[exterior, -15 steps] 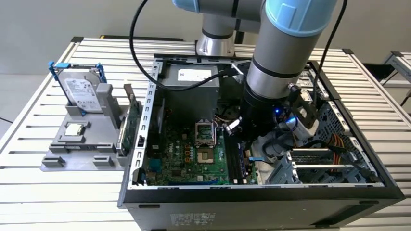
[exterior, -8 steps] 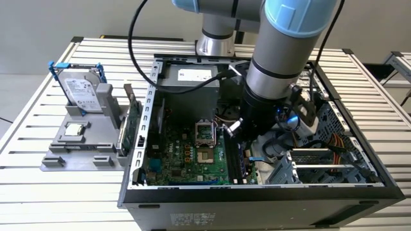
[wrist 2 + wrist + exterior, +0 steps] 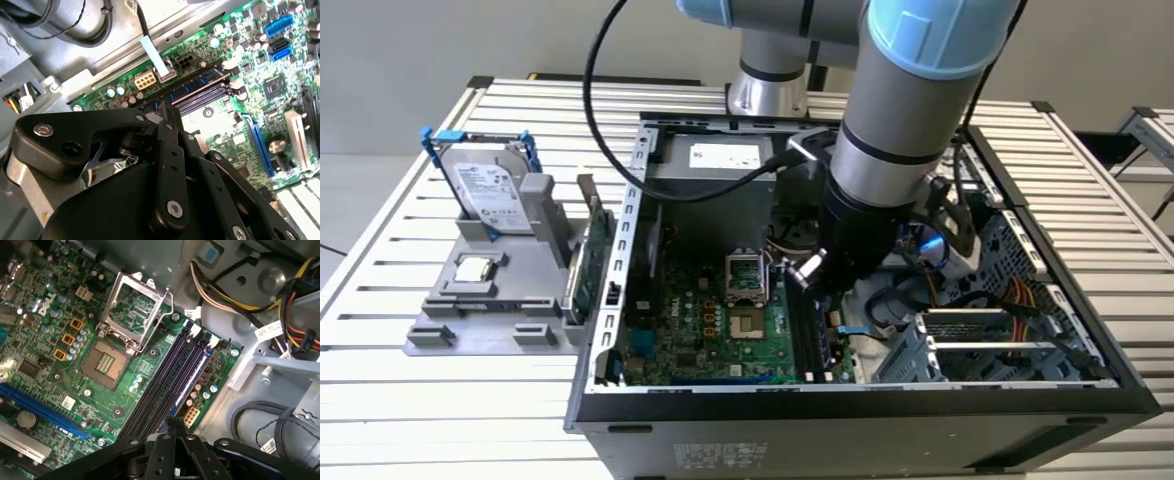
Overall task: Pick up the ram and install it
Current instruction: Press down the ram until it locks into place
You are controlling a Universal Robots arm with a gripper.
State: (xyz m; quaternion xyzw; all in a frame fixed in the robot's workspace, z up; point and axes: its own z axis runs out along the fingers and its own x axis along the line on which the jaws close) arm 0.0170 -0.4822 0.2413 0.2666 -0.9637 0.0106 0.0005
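The gripper (image 3: pixel 807 272) is seen low inside the open computer case (image 3: pixel 854 400), just above the memory slots (image 3: pixel 165 385) of the green motherboard (image 3: pixel 60 340). It is clenched. In both wrist views a thin bluish stick, apparently the ram (image 3: pixel 197 371), is seen standing in the slot nearest the board's edge. Outside the case, on the exterior view's left, a hard drive (image 3: pixel 491 195) is held upright on a grey tray (image 3: pixel 434 335).

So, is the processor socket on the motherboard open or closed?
Open. In the first wrist view the socket shows its bare contact field, and its metal frame is swung up and away from it.
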